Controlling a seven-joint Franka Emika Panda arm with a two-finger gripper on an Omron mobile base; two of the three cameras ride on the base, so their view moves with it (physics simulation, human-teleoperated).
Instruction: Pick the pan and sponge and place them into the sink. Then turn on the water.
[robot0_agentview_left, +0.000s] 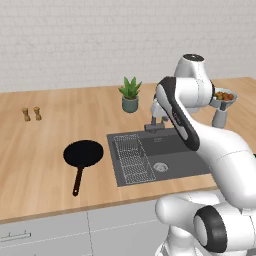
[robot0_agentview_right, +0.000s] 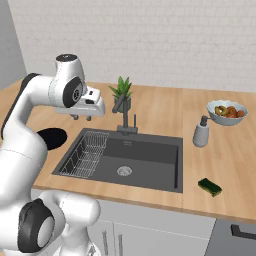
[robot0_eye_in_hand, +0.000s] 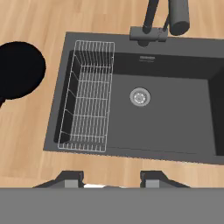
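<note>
The black pan (robot0_agentview_left: 83, 153) lies flat on the wooden counter left of the sink (robot0_agentview_left: 175, 162), its brown handle pointing toward the front edge. In the hand view the pan (robot0_eye_in_hand: 19, 70) sits at the left edge, beside the sink (robot0_eye_in_hand: 175, 118). The green sponge (robot0_agentview_right: 210, 187) lies on the counter right of the sink (robot0_agentview_right: 150, 160), near the front edge. My gripper (robot0_agentview_right: 82, 116) hangs open and holds nothing above the sink's left end, over the wire rack (robot0_eye_in_hand: 89, 96); its fingertips (robot0_eye_in_hand: 72, 179) stand apart. No water runs from the dark faucet (robot0_agentview_right: 125, 112).
A potted plant (robot0_agentview_left: 130, 95) stands behind the faucet. A soap dispenser (robot0_agentview_right: 201, 132) and a fruit bowl (robot0_agentview_right: 227, 112) stand right of the sink. Two small shakers (robot0_agentview_left: 31, 114) stand far left on the counter. A white brick wall closes the back.
</note>
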